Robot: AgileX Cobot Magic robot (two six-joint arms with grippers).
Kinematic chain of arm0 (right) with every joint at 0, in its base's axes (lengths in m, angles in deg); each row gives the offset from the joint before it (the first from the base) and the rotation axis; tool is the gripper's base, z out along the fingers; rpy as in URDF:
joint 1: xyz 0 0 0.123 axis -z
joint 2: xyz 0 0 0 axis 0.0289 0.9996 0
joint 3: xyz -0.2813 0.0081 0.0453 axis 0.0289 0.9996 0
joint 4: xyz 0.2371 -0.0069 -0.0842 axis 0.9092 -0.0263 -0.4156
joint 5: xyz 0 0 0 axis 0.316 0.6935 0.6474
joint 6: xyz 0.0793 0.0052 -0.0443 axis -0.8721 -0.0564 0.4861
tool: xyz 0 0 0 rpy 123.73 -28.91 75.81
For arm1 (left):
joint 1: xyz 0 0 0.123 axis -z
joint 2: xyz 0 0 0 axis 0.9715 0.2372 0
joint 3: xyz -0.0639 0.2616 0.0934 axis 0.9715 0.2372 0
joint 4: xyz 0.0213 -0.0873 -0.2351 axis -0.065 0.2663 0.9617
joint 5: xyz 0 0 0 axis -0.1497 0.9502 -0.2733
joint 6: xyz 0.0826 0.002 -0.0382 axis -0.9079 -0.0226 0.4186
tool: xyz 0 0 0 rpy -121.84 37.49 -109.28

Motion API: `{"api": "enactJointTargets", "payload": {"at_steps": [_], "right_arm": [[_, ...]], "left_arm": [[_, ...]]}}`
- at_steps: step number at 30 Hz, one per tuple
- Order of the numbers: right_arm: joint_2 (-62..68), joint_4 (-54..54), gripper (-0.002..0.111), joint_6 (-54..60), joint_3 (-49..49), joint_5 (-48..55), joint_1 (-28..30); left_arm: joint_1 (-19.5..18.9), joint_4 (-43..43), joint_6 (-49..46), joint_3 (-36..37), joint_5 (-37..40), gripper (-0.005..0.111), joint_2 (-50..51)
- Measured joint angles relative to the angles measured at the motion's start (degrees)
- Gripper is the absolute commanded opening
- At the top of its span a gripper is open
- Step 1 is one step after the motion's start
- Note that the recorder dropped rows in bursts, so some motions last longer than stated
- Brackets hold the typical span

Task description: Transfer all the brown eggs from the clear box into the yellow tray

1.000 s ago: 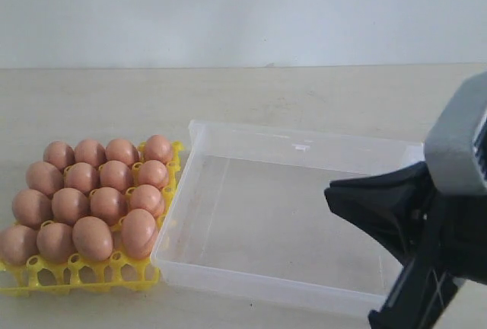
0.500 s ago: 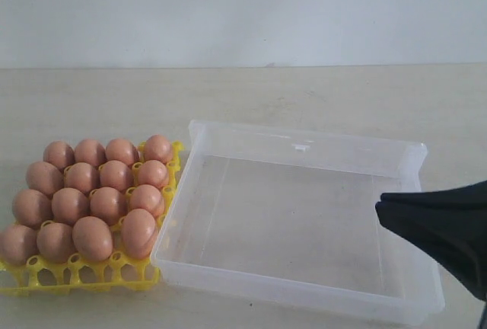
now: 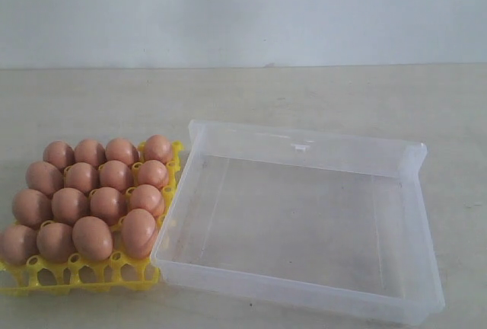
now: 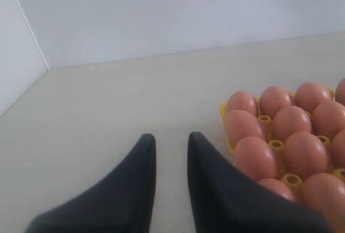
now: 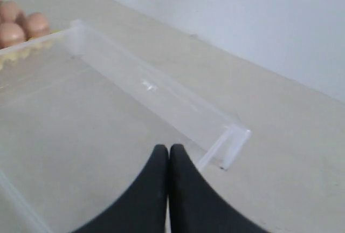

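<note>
Several brown eggs [image 3: 108, 205] fill the yellow tray [image 3: 76, 274] at the left of the table. The clear box [image 3: 304, 148] beside it holds no eggs. Neither arm shows in the exterior view. In the left wrist view my left gripper [image 4: 171, 138] is open with nothing between its dark fingers, well above bare table next to the yellow tray [image 4: 222, 108] and its brown eggs [image 4: 291, 122]. In the right wrist view my right gripper [image 5: 168, 150] is shut and empty, above the clear box [image 5: 161, 94] near one of its corners. A few brown eggs [image 5: 24, 25] show beyond the box.
The light wooden table [image 3: 319, 97] runs back to a plain white wall [image 3: 243, 9]. The box's rim touches the tray's right side.
The right arm, which filled the lower right of the exterior view a second ago, has drawn back out of that view. The eggs, tray and box have not moved.
</note>
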Motion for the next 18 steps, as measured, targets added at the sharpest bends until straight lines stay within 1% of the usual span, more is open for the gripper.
{"api": "enactJointTargets", "payload": {"at_steps": [5, 9, 18], "right_arm": [[-6.5, -0.2, 0.0, 0.0, 1.5, -0.1, 6.0], [-9.8, -0.5, 0.0, 0.0, 2.5, 0.0, 9.0], [-12.2, -0.6, 0.0, 0.0, 6.0, 0.9, 10.1]], "left_arm": [[0.0, 0.0, 0.0, 0.0, 0.0, 0.022, 0.0], [0.0, 0.0, 0.0, 0.0, 0.0, 0.022, 0.0], [0.0, 0.0, 0.0, 0.0, 0.0, 0.022, 0.0]]}}
